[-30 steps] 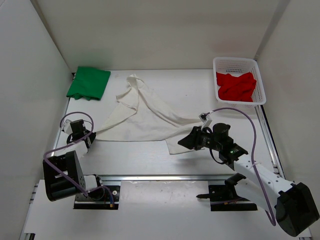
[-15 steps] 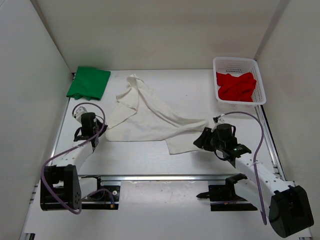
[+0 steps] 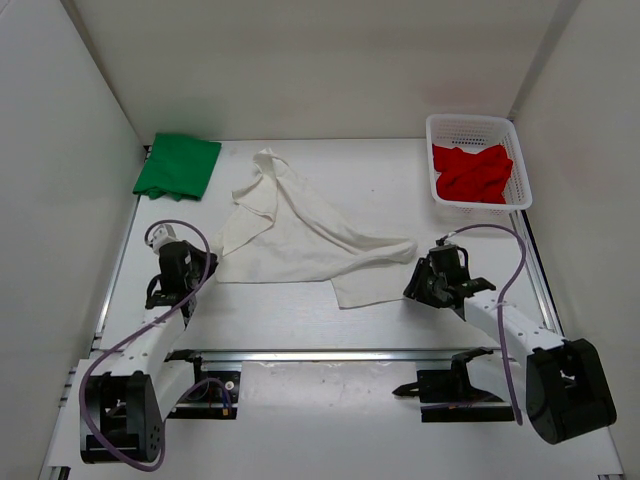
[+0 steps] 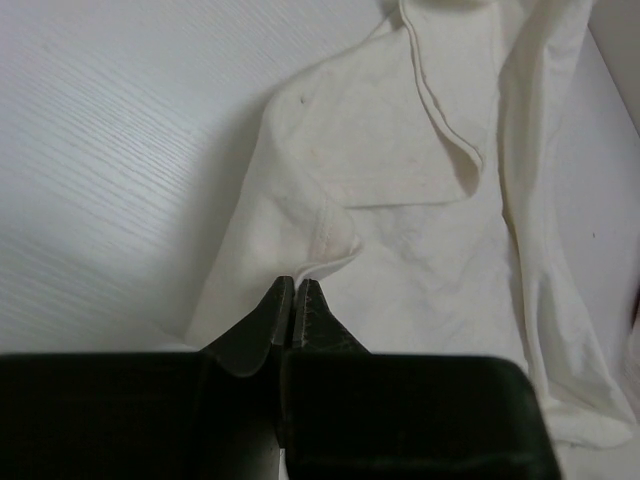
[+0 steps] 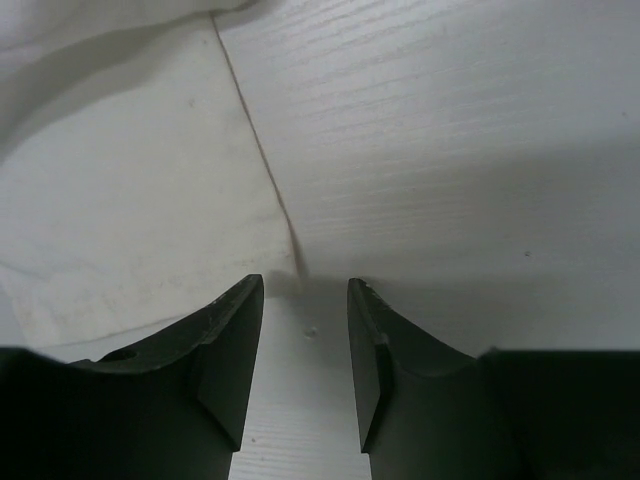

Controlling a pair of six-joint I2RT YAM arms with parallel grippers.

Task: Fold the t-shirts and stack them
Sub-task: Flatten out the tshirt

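Nearest, along the near rail, a bare strip of tabletop with open room in front of the cloth

Just beyond, on the left, left tool raised above the tabletop, jaws pressed together on a small pinch of hem at the near-left corner of the white shirt

On the right, right tool low over bare tabletop, jaws apart and gripping nothing, just beside the white shirt's near-right edge; hem line reaching up to the mouth of the gap, close by one finger, no cloth seen between the fingers

Further in, white shirt spread crumpled across the middle, one layer lapped over another, near edge fairly straight, right tip drawn out toward the right tool, a narrow bunched end reaching toward the back

Bare tabletop on either side of it and behind

At the far left, green shirt folded flat, close by the left wall, well apart from the white one

At the far right, basket near the right wall, red shirt heaped inside

By count: three shirts, one of each colour; one basket; two tools
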